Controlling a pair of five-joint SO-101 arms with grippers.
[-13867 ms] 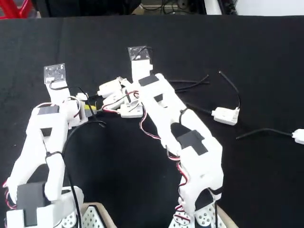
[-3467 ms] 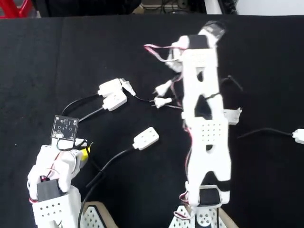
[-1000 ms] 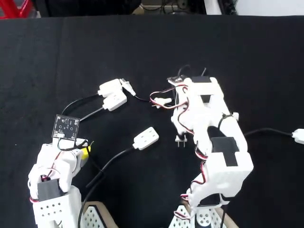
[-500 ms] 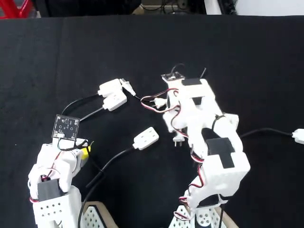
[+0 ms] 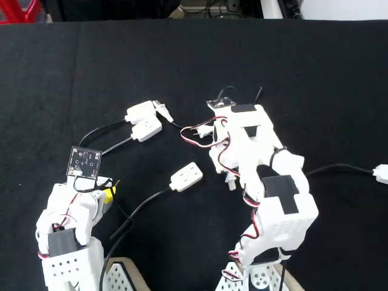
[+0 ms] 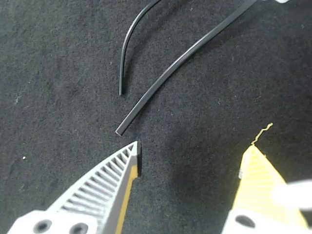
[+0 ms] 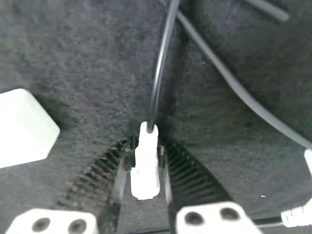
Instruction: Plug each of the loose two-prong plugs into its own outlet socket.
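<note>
My right gripper [image 5: 230, 176] is shut on a white two-prong plug [image 7: 145, 165], held just above the black table, its black cord [image 7: 161, 63] trailing away. A white outlet socket [image 5: 186, 175] lies a short way to the left of that plug; its corner [image 7: 22, 129] appears in the right wrist view. Two more white sockets [image 5: 144, 120] lie at the back left, with a plug [image 5: 162, 110] at their right end. Another loose plug [image 5: 206, 129] rests behind the right arm. My left gripper [image 6: 195, 156] is open over bare table near the front left, holding nothing.
Black cords [image 5: 139, 206] run from the sockets toward the front edge, and two cut cord ends [image 6: 120, 130] lie just ahead of the left gripper. Another white socket [image 5: 381, 173] sits at the far right edge. A small square circuit board [image 5: 83, 162] sits atop the left arm.
The right arm pulled back from its far reach with the plug and, over the last second, stayed almost still beside the middle socket. The left arm folded back to the front.
</note>
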